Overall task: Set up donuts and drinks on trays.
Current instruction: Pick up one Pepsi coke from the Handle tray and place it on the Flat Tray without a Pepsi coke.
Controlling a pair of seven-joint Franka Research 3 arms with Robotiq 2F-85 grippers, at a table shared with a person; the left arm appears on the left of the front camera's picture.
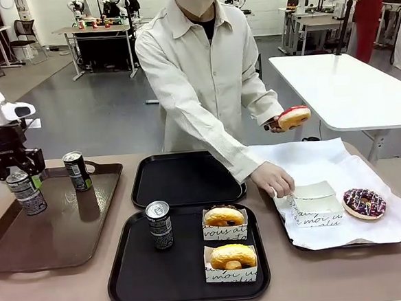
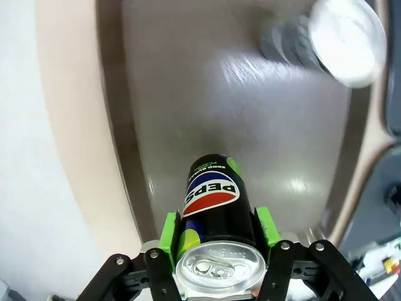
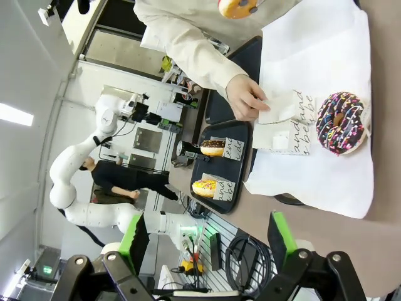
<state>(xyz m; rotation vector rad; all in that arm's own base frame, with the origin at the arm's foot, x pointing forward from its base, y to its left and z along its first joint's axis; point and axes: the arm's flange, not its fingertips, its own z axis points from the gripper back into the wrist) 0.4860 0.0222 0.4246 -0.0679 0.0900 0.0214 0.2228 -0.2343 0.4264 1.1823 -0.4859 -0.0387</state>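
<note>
My left gripper (image 1: 20, 180) is shut on a dark drink can (image 1: 29, 197), held a little above the brown tray (image 1: 62, 232) at the left. In the left wrist view the green pads (image 2: 168, 231) clamp that can (image 2: 213, 200). A second can (image 1: 77, 171) stands on the brown tray. The near black tray (image 1: 129, 266) holds one can (image 1: 159, 224) and two donuts, one golden and one chocolate-glazed, in white holders. Behind it lies a bare black tray (image 1: 182, 179). My right gripper (image 3: 208, 237) is open, high above the table's right end.
The person holds a pink donut (image 1: 293, 118) in one hand; the other hand (image 1: 275, 180) rests on an empty paper holder (image 1: 313, 203). A purple-sprinkled donut (image 1: 364, 203) lies on white paper (image 1: 325, 159). A white table (image 1: 347, 85) stands behind on the right.
</note>
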